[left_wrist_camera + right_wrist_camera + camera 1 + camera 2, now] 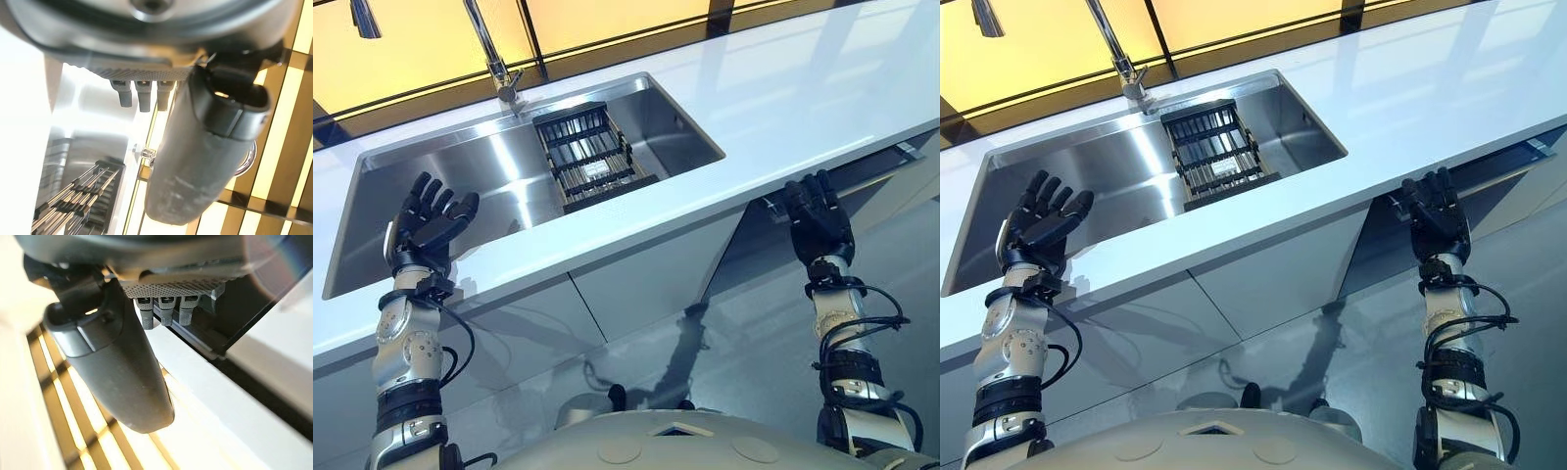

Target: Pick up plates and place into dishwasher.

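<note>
My left hand (426,225) is raised over the front edge of the steel sink (431,171), fingers spread and relaxed, holding nothing. A black dish rack (589,157) with upright tines lies in the sink's right half, apart from the hand; the rack (73,205) also shows past the left thumb (195,161). My right hand (819,223) is held up with straight fingers just below the white counter's front edge, in front of the dark gap (862,176) at the top of the dishwasher front. The right thumb (117,372) sticks out straight, with nothing in the hand.
A chrome faucet (504,78) rises behind the sink. The white counter (803,98) runs wide to the right. A bar handle (906,152) sits at the far right under the counter edge. Glossy grey cabinet fronts (646,284) stand below.
</note>
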